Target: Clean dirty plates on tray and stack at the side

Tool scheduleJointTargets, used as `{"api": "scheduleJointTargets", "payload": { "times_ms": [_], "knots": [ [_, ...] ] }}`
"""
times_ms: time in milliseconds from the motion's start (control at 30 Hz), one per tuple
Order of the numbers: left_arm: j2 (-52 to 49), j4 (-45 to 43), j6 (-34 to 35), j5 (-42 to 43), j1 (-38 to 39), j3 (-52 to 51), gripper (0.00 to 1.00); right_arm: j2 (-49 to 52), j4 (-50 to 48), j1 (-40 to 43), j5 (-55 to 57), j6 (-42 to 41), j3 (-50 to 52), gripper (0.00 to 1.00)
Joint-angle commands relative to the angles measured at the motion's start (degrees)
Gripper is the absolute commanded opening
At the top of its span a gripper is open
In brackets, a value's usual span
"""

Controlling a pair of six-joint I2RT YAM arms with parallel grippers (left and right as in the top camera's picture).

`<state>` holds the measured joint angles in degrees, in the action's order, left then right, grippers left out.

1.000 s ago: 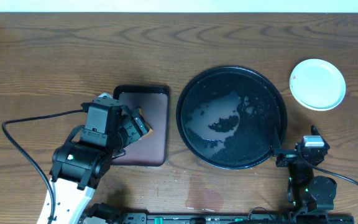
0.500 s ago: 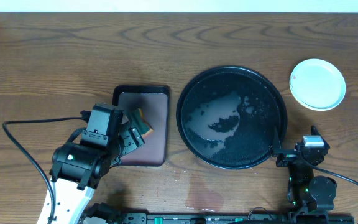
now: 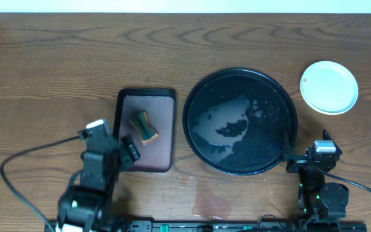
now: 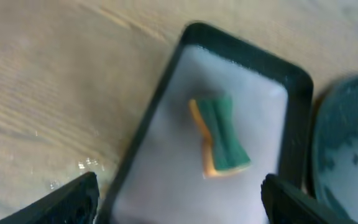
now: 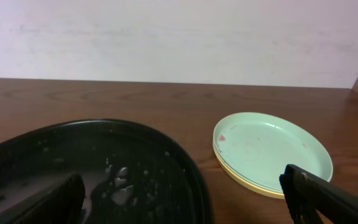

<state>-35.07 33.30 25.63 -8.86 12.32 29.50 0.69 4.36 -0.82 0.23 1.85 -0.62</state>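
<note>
The large round black tray (image 3: pixel 240 121) sits right of centre, wet and holding no plates; its rim also shows in the right wrist view (image 5: pixel 185 168). The plates (image 3: pixel 329 86) are stacked on bare wood at the far right, a mint-green one on top with a yellow edge beneath (image 5: pixel 269 152). My left gripper (image 3: pixel 126 147) is open and empty at the near left edge of the small maroon tray (image 3: pixel 163 106). A green-and-orange sponge (image 3: pixel 144 125) lies on that tray, also seen in the left wrist view (image 4: pixel 221 135). My right gripper (image 3: pixel 314 160) is open and empty near the black tray's near right rim.
A wet patch (image 3: pixel 211 205) marks the wood in front of the black tray. Water drops (image 4: pixel 73 171) lie on the wood left of the maroon tray (image 4: pixel 166 124). A black cable (image 3: pixel 31 161) loops at the left. A pale wall edge runs along the far side of the table.
My left gripper has let go of the sponge, which now lies on the maroon tray. The left arm has pulled back toward the near edge. The right arm has not moved.
</note>
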Motion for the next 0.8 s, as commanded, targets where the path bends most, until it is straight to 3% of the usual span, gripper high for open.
{"api": "scheduleJointTargets", "payload": {
  "times_ms": [0, 300, 500, 767],
  "knots": [
    [8.2, -6.7, -6.8, -0.7, -3.3, -7.1, 0.84, -0.4, -0.1, 0.2, 0.4, 0.6, 0.3, 0.99],
    [26.9, -23.7, -10.6, -0.6, -9.5, -21.6, 0.84, -0.4, -0.1, 0.2, 0.4, 0.6, 0.3, 0.99],
    [34.5, -25.3, -12.3, -0.1, -11.0, -26.6, 0.84, -0.4, -0.1, 0.2, 0.3, 0.6, 0.3, 0.99],
    [35.0, -26.1, -18.2, 4.7, -13.6, -27.7, 0.84, -0.4, -0.1, 0.2, 0.4, 0.6, 0.3, 0.99]
  ]
}}
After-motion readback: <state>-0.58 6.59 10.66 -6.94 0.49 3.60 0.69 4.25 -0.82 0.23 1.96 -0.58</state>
